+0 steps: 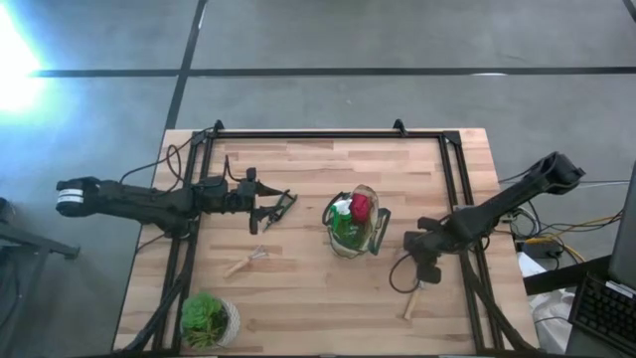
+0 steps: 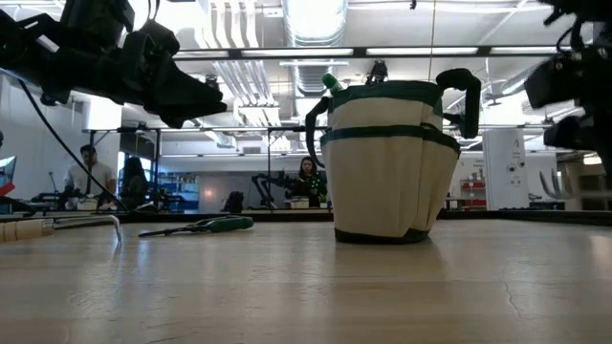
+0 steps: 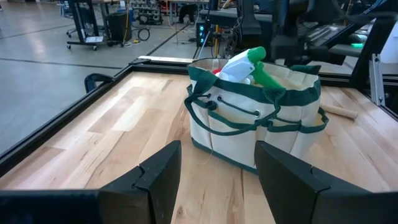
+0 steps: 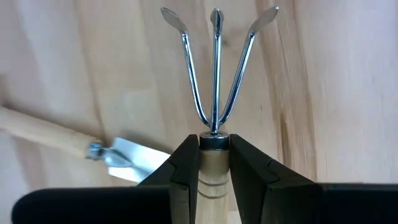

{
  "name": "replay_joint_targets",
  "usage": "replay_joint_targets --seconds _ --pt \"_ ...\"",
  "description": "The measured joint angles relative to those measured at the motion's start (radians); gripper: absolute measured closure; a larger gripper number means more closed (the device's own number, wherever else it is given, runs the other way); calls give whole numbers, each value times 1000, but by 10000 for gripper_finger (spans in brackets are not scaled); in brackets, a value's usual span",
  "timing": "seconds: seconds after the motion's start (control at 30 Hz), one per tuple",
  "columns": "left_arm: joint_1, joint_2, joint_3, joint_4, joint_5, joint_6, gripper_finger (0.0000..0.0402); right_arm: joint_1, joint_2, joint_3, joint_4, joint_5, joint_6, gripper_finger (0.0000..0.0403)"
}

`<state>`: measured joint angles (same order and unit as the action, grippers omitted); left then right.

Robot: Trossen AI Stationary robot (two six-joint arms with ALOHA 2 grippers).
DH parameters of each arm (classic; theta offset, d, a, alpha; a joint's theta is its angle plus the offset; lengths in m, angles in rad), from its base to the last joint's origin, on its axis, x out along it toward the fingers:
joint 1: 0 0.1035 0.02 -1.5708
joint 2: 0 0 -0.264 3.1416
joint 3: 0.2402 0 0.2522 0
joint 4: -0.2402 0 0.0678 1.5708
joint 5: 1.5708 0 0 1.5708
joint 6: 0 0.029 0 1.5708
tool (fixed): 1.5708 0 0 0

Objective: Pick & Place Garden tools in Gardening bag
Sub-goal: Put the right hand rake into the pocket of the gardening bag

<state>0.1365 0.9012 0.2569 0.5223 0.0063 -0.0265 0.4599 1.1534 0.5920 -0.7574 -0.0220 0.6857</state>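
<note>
Clamping the pale wooden handle of the three-pronged metal cultivator, the right gripper has its dark fingers shut just behind the ferrule, so the tool's long axis runs straight out ahead of the jaws, prongs leading. Beside those jaws, on the boards, lies a wooden-handled trowel with a bright blade. The round beige fabric gardening bag with green trim stands near, off to the side of the right gripper, a green spray bottle already poking from it. The left gripper hovers half open, holding nothing, the bag ahead of its jaws. Judging by this, the right arm must tip the prongs downward over the bag's mouth.
</note>
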Motion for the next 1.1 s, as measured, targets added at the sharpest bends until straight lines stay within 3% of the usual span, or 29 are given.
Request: replay_joint_targets --seconds 0.6,1.1 --pt "0 0 0 0 0 0 195 0 -326 43 8 76 -2 344" --pt "0 0 0 -1 0 0 195 1 -347 42 376 74 -283 344"
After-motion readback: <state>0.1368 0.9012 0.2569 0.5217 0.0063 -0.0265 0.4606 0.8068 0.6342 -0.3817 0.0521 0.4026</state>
